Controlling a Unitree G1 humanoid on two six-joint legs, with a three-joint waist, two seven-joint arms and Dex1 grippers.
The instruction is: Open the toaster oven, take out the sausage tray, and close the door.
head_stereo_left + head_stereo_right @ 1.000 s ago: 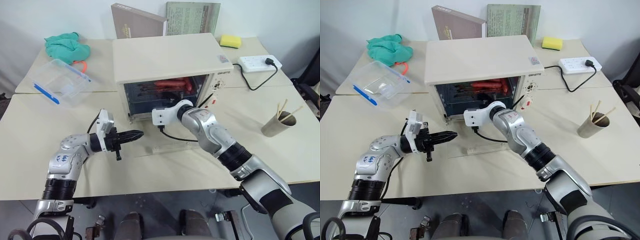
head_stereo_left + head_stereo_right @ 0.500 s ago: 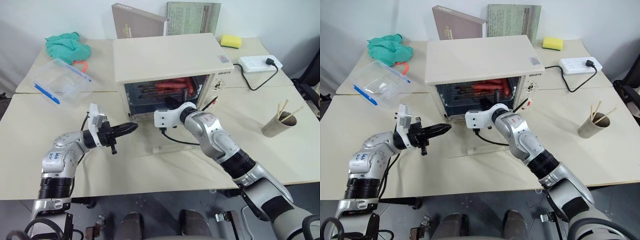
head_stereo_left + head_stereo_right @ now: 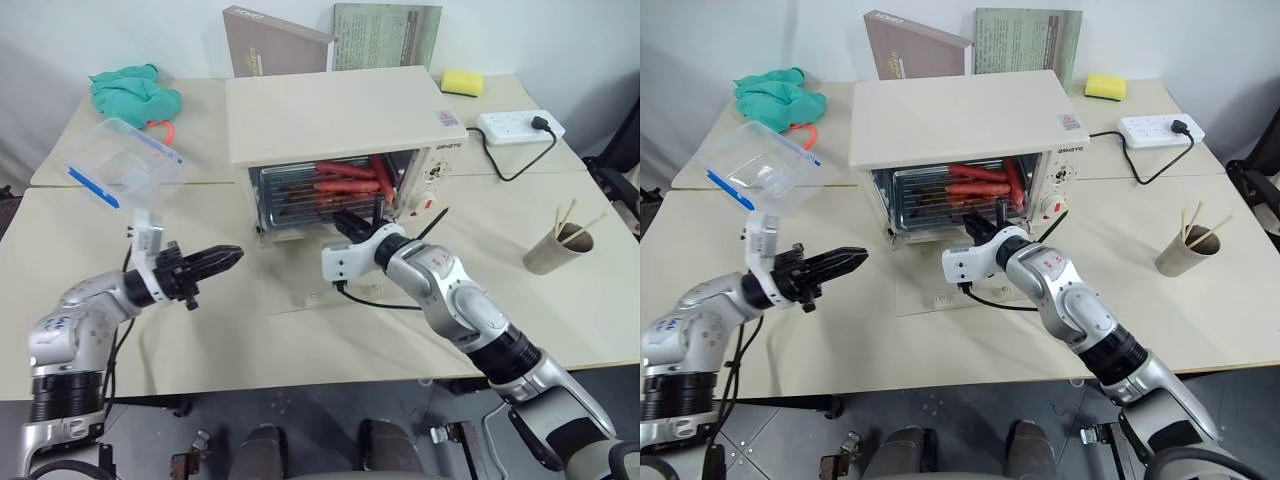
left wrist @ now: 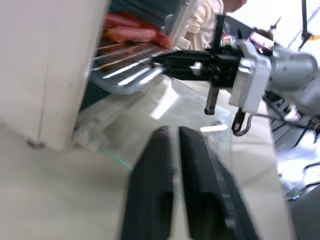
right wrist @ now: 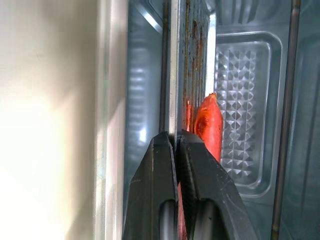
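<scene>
The cream toaster oven (image 3: 340, 110) stands open at the middle of the table. Its glass door (image 3: 290, 275) lies flat on the table in front of it. Inside, red sausages (image 3: 350, 178) rest on the metal sausage tray (image 3: 300, 200), whose front edge pokes out of the opening. My right gripper (image 3: 345, 220) is shut on that front rim, level, over the lowered door; the right wrist view shows a sausage (image 5: 210, 125) just past its tips. My left gripper (image 3: 228, 257) hovers left of the oven above the table, fingers slightly parted, holding nothing.
A clear plastic box with a blue lid (image 3: 120, 165) and a green cloth (image 3: 135, 90) lie far left. Books (image 3: 275, 40) lean behind the oven. At the right are a yellow sponge (image 3: 460, 80), a power strip (image 3: 520, 125) and a paper cup with sticks (image 3: 555, 250).
My right gripper closed on the tray rim and drew back, sliding the tray outward. My left arm swung left, away from the oven, and its fingers parted a little.
</scene>
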